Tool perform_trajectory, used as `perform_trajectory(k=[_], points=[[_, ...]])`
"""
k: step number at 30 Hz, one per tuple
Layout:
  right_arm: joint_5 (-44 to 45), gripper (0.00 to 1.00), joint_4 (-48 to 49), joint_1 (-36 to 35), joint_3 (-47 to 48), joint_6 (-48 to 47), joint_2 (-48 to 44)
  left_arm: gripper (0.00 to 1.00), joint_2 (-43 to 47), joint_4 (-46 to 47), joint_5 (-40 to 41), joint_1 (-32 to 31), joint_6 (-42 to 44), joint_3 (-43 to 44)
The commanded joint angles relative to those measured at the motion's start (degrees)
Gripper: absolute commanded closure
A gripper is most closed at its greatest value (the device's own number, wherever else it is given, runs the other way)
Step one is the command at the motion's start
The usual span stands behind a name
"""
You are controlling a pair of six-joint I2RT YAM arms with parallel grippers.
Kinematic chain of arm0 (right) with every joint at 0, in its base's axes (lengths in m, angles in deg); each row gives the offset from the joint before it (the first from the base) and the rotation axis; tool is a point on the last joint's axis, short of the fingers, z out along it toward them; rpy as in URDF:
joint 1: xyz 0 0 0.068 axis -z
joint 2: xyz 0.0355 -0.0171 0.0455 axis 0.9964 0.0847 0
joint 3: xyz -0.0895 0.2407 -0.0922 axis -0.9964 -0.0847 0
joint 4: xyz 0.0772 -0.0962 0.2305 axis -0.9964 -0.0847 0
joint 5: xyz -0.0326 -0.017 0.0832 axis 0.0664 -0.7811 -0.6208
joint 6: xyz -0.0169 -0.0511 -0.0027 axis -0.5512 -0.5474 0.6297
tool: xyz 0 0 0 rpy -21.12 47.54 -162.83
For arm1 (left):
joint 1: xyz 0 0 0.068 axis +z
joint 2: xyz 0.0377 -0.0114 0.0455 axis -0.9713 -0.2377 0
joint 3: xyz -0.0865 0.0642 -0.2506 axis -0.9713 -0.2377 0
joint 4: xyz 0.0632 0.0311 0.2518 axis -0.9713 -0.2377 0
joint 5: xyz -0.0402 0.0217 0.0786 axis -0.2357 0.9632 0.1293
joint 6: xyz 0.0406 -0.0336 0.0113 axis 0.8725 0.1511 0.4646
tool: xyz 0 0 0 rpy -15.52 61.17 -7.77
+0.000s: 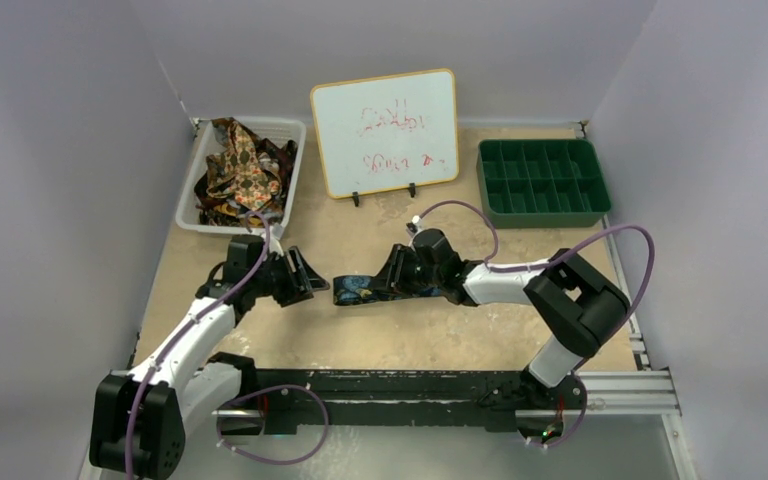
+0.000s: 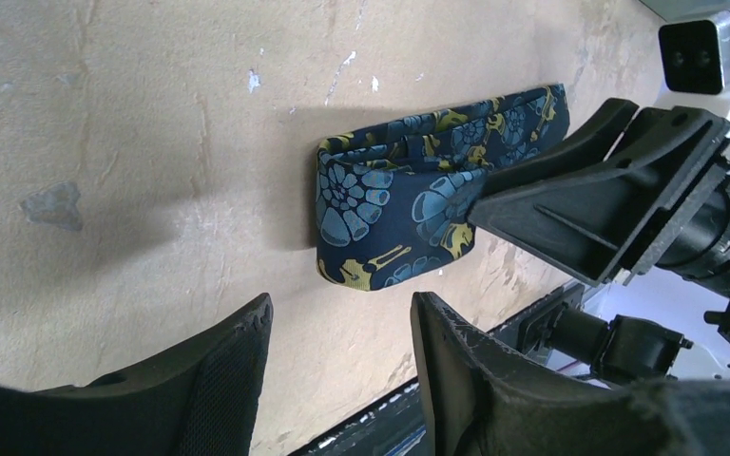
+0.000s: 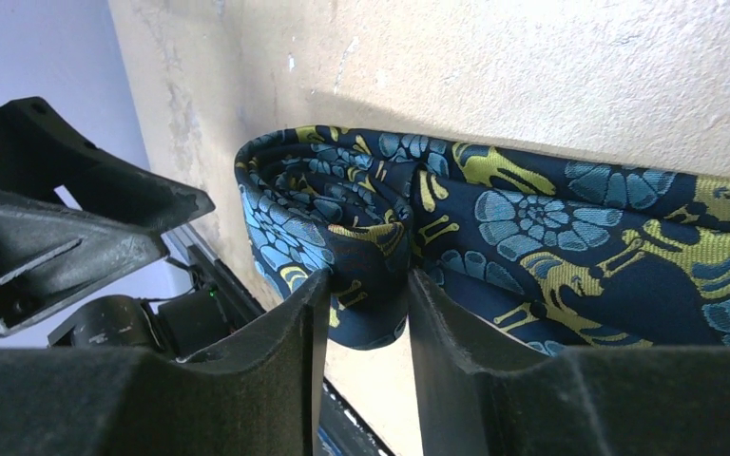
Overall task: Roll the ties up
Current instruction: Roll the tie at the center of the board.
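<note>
Pale grey walls (image 1: 60,150) on three sides, scuffed tan desk (image 1: 390,340), whiteboard (image 1: 385,130) with faint red writing propped at the back, green compartment tray (image 1: 543,216) far right, metal rail (image 1: 620,385) along near edge

**Right end effector clamped, left one spread**

The left arm (image 1: 195,330) stretches from its base up and to the right. Its wrist is bent so the left end effector (image 1: 298,275) points toward the centre, its two fingers apart with nothing between them. The right arm (image 1: 520,285) folds at a raised elbow and runs its forearm leftward, low over the bench (image 1: 460,340). The right end effector (image 1: 380,278) points left, pinching a fold of the navy tie (image 3: 551,237). The two face each other, near but apart.
</note>
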Motion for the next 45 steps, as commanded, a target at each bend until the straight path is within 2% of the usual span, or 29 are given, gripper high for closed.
perform_trajectory(k=[1, 4, 12, 22, 33, 45], points=[[1.49, 0.64, -1.85, 0.58, 2.68, -0.16, 0.69, 0.46, -0.82, 3.28, -3.2, 0.26, 1.75, 1.36], [0.76, 0.68, -1.9, 1.06, 2.85, -0.38, 1.29, 0.46, -1.47, 4.5, -4.77, 0.31, 2.27, 0.95], [0.13, 0.68, -3.94, 2.25, 3.47, -0.75, 3.23, 0.46, -3.94, 8.77, -7.2, 0.29, 3.7, 0.11], [-2.3, 0.67, -2.51, 3.16, 3.07, -1.11, 5.38, 0.45, -9.28, 20.91, -10.4, 0.26, 3.71, -1.86], [-5.94, 0.71, 0.56, 4.43, 2.0, -0.18, 8.02, 0.42, -17.06, 32.61, -13.74, 0.26, 2.1, -4.79], [-6.2, 0.73, 0.77, 4.59, 1.58, -0.15, 8.86, 0.41, -21.83, 37.09, -14.94, 0.26, 2.16, -5.92]])
